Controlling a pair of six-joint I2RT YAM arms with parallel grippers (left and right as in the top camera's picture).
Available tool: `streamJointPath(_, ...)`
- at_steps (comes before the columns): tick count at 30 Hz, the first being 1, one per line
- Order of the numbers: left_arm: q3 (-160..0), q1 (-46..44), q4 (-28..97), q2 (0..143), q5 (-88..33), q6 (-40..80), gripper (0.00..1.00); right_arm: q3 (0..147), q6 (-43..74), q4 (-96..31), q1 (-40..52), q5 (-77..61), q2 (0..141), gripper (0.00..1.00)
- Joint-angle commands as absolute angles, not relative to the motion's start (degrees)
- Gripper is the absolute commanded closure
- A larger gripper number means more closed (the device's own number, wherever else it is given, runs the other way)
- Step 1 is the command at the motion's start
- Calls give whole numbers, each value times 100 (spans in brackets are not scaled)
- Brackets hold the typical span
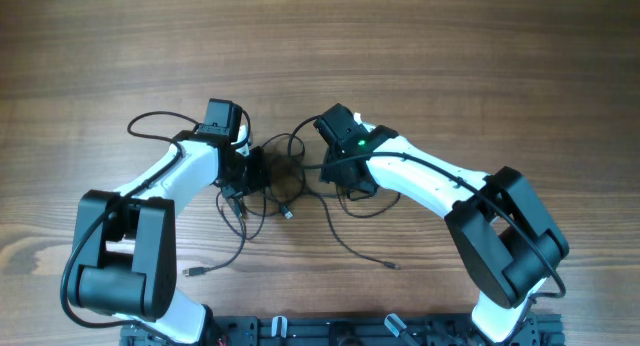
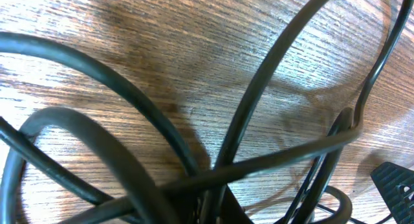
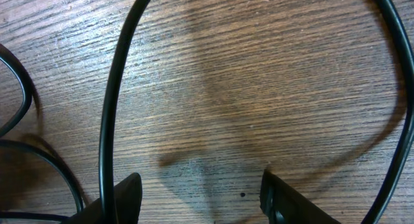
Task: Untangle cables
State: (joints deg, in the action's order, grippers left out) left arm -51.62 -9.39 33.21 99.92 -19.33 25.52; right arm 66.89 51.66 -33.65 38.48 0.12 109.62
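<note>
Several thin black cables (image 1: 283, 186) in loose loops, woodgrain tabletop (image 1: 400, 46).

Brown wood-grain counter (image 1: 420, 46) is filling the overhead view, grain running 9 to 3 o'clock. Black rail (image 1: 330, 336) is lying along the edge at 6 o'clock. Same wood is showing in both wrist views.

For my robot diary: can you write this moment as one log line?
task: untangle | thin black tangled cables: knotted | left gripper: at knot, jaws unclear | right gripper: open, empty
</note>
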Motion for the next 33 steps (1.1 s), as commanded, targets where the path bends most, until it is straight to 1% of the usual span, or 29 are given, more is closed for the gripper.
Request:
streamJointPath(1,-5120,-954,3319,10062,-1852,2436,90,6628,5258,-3430,3839,145,11026,38)
streamJointPath(6,-5120,-954,3317,10062,-1852,2436,90,6630,5238,-3522,3839,165,11026,39)
streamJointPath(9,-5120,-954,3321,10062,-1835,2436,90,6945,4331,-3570,3802,808,10862,38)
streamJointPath(11,-5120,-954,3319,10062,-1835,2438,90,7175,4027,-3693,3802,1197,10532,36)
streamJointPath(14,-5120,-954,3321,10062,-1837,2440,90,7218,4250,-4042,3802,1291,10175,36)
streamJointPath(17,-5120,-954,3321,10062,-1837,2440,89,7116,5271,-4939,3804,1146,10178,35)
streamJointPath(18,-5120,-954,3321,10062,-1837,2440,89,7043,5260,-4967,3809,902,10178,35)
streamJointPath(20,-5120,-954,3321,10062,-1837,2443,89,6884,5253,-4755,3813,576,10180,34)
streamJointPath(24,-5120,-954,3367,10062,-1839,2440,89,6508,5275,-3922,3948,30,10180,34)
streamJointPath(27,-5120,-954,3367,10062,-1839,2440,89,6322,5446,-3758,4051,3,10180,33)
streamJointPath(29,-5120,-954,3367,10062,-1839,2440,89,6230,5583,-3664,4066,-14,10180,31)
streamJointPath(33,-5120,-954,3367,10062,-1839,2440,89,6228,5596,-3404,4066,-14,10180,31)
